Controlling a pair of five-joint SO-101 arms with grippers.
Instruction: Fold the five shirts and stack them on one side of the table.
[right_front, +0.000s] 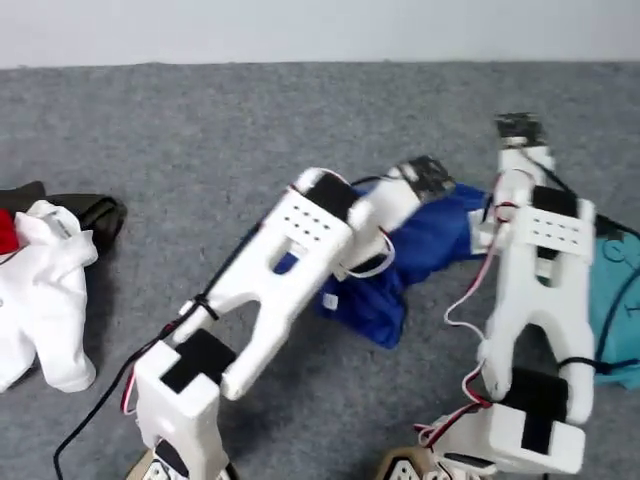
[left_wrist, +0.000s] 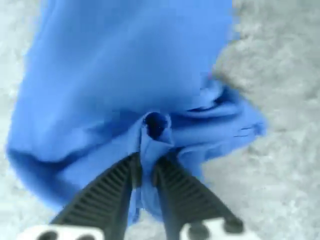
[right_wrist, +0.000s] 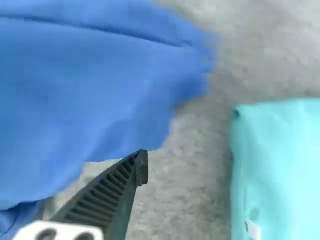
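A blue shirt lies bunched in the middle of the grey table. My left gripper is shut on a raised fold of the blue shirt. My right gripper hangs at the blue shirt's right edge, open: one black finger shows below the cloth, with bare table beside it. A folded teal shirt lies just right of it, also at the table's right edge. At the far left lie a crumpled white shirt, a red one and a dark one.
Both white arms rise from bases at the front edge, with cables trailing beside them. The far half of the table is bare grey carpet up to a pale wall.
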